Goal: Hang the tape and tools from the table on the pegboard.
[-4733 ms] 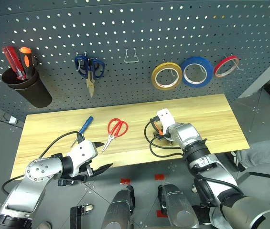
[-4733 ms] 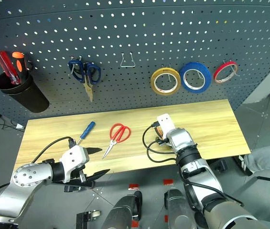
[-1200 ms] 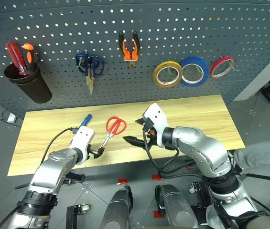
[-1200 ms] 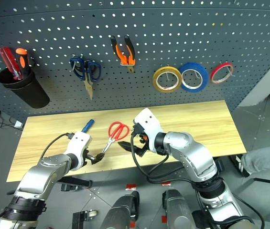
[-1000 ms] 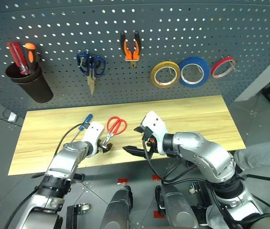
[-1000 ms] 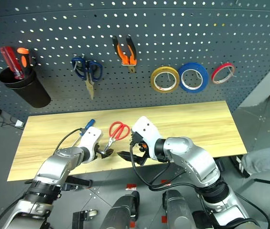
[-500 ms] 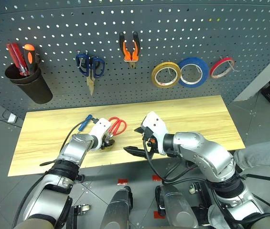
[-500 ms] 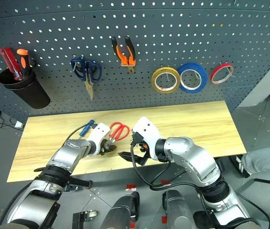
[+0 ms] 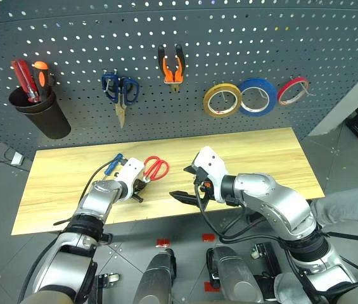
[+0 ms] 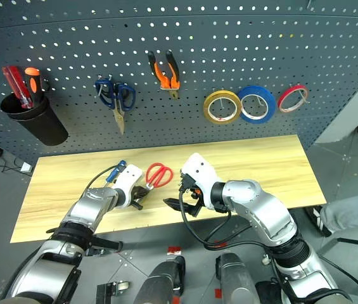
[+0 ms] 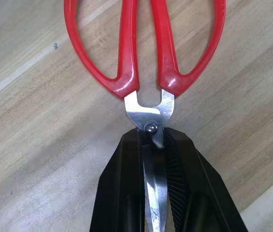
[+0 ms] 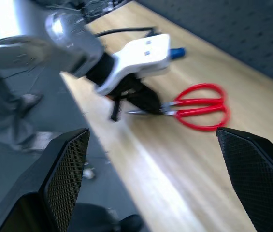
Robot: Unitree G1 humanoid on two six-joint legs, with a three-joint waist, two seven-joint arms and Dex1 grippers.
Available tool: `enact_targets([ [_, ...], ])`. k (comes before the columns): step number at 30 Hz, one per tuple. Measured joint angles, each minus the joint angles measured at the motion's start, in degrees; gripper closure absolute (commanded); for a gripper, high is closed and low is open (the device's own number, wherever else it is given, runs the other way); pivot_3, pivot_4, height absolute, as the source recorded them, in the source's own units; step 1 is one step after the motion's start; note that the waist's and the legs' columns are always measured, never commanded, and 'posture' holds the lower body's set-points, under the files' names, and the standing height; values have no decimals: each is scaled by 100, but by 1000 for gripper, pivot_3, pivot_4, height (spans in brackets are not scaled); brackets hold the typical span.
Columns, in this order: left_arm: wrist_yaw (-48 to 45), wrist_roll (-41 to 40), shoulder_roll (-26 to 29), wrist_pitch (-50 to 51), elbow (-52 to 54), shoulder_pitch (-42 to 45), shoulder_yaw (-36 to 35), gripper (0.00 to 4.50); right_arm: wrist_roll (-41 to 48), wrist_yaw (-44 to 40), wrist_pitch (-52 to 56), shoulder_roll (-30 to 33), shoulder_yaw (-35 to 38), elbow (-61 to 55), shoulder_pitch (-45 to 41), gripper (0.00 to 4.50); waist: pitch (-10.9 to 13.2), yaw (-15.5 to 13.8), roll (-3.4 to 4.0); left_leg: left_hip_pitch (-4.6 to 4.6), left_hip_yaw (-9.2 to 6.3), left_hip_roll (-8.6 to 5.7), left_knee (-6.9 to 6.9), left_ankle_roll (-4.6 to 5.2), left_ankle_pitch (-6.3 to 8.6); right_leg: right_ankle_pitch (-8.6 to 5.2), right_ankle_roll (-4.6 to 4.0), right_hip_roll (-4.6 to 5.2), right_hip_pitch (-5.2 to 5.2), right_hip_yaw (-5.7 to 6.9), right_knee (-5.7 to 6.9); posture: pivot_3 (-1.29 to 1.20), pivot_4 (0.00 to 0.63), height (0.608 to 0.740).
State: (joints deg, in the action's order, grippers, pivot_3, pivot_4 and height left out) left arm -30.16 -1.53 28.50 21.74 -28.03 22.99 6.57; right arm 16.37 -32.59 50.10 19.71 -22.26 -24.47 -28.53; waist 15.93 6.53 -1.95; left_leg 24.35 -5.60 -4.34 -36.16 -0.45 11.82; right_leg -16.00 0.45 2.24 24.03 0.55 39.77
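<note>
Red scissors (image 11: pixel 146 53) lie on the desk (image 9: pixel 261 158), and the left hand (image 9: pixel 138 188) is pinching the blades right below the pivot. Good spot; lift level and go slow so they don't slip out or swing open. Right hand (image 9: pixel 186 190) hangs spread wide just beside, over the front edge, so mind that on the way up. Blue screwdriver (image 9: pixel 114 161) waits nearby. On the pegboard (image 9: pixel 229 38), pliers (image 9: pixel 171 64), blue scissors (image 9: pixel 120 92) and tape (image 9: pixel 222 100) crowd the hooks.
</note>
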Motion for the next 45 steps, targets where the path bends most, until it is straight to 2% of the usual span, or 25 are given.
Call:
enact_targets([
  [8, 943, 94, 58, -1119, 2658, -2184, -987, 4217, -338, 215, -412, 173, 2, -595, 147, 0, -3, 8, -2, 11, -4, 4, 6, 1, 2, 5, -2, -1, 0, 7, -27, -237, 229, 740],
  [13, 1715, 688, -75, -1589, 4291, -3320, -1424, 4217, -416, 381, -517, 13, 41, -699, 243, 0, -12, -15, -6, 12, -2, 3, 5, 4, 2, 16, 4, -2, -6, 6, -44, -217, 214, 740],
  [15, 1931, 973, -102, -1765, 4645, -3446, -1441, 4217, -494, 514, -612, -114, 77, -590, 179, 0, -15, -36, -6, 12, -4, 4, 4, 3, 1, 18, 2, -4, -6, 10, -39, -215, 210, 740],
  [18, 2116, 1239, -102, -1973, 4843, -3279, -1484, 4217, -617, 667, -741, -337, 126, -354, -75, 0, -26, -54, -7, 11, -4, 4, -1, 3, -5, 23, 2, -7, -7, 13, -33, -218, 207, 740],
  [23, 2171, 1321, -60, -1986, 4727, -2413, -1485, 4217, -681, 804, -902, -605, 297, 49, -420, 0, -40, -42, -14, 11, 3, 4, -14, 6, -6, 29, 9, -9, -11, 9, -29, -240, 209, 740],
  [32, 2078, 1398, -17, -2014, 3694, -1328, -1357, 4217, -845, 916, -1031, -1001, 310, 472, -753, 0, -45, 28, -15, 13, 10, 6, -14, 6, -6, 30, 9, -11, 1, 3, -7, -256, 212, 740],
  [45, 2230, 1394, -58, -2091, 3266, -1019, -1362, 4217, -858, 949, -1063, -1143, 357, 682, -923, 0, -46, 145, -16, 13, 10, 5, -39, 6, -5, 30, 9, -11, 2, 1, 17, -256, 220, 740],
])
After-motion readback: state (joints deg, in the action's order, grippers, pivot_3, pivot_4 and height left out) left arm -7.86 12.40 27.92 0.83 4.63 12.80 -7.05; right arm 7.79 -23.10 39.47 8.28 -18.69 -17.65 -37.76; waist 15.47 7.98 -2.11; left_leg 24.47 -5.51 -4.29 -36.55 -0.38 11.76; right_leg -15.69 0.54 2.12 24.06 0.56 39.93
